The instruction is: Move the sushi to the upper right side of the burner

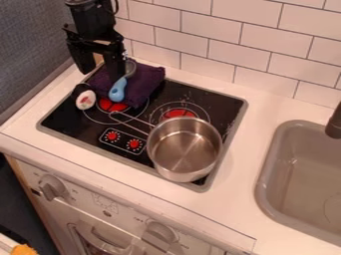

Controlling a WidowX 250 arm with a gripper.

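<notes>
The black gripper [100,73] hangs over the back left corner of the burner, its two fingers spread apart with the purple cloth behind them. Lower than the gripper in the view, the sushi [85,100], white with red spots and a dark end, lies on the left part of the black burner [67,117]. It sits beside the left red heating ring, apart from the gripper.
A purple cloth [150,82] is bunched at the burner's back left, with a blue-handled utensil [118,90] on it. A steel pot [184,149] covers the front right, its handle pointing left. Behind is a tiled wall; a grey sink [267,188] is at right.
</notes>
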